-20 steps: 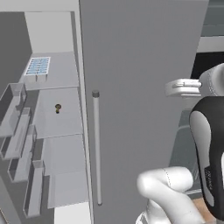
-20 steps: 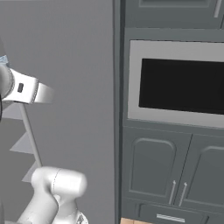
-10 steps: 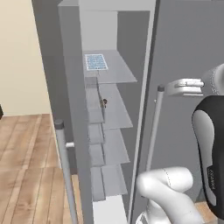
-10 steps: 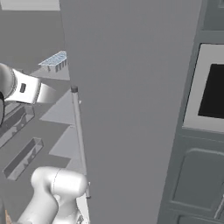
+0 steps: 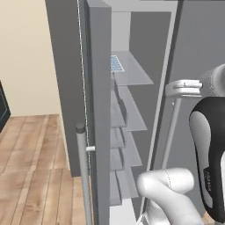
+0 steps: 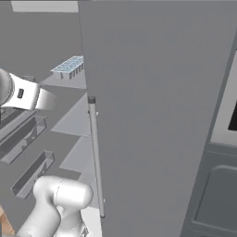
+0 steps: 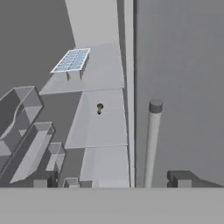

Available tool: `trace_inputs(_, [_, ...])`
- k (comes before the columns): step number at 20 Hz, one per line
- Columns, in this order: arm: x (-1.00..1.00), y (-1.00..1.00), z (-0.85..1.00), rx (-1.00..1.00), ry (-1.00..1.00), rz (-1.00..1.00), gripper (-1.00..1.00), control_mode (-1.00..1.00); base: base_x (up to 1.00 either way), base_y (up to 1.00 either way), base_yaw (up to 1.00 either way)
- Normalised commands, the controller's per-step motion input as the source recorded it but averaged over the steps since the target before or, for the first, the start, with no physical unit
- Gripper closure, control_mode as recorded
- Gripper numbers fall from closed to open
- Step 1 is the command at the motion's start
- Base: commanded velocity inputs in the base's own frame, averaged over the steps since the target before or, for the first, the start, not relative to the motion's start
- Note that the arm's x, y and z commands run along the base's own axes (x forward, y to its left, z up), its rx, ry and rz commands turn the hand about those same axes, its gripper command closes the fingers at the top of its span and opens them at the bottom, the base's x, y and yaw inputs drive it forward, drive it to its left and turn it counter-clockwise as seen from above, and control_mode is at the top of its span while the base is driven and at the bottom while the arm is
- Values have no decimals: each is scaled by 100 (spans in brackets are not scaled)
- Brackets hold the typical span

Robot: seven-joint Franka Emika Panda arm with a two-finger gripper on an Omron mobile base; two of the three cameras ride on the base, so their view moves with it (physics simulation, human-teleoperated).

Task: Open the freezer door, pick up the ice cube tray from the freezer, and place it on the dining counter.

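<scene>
Since a moment ago the base has swung round, so the whole scene shifted and the freezer door [image 5: 97, 110] now stands edge-on, open. Up at eleven o'clock from the hand, the ice cube tray [image 7: 72, 60] sits on the freezer's [image 7: 103, 116] top glass shelf, untouched. The gripper [image 7: 114, 178] hangs empty, fingers spread wide, probably readying the reach. Wooden flooring [image 5: 30, 162] lies beyond the door.
</scene>
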Motion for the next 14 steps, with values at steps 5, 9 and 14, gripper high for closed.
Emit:
trace_inputs(5, [0,0,0,0,0,0,-100,100,67,-27,1])
trace_inputs(9, [0,0,0,0,0,0,-100,100,17,-4,0])
trace_inputs(14, [3,1,-4,-14,-4,11,-100,-100,0,0,0])
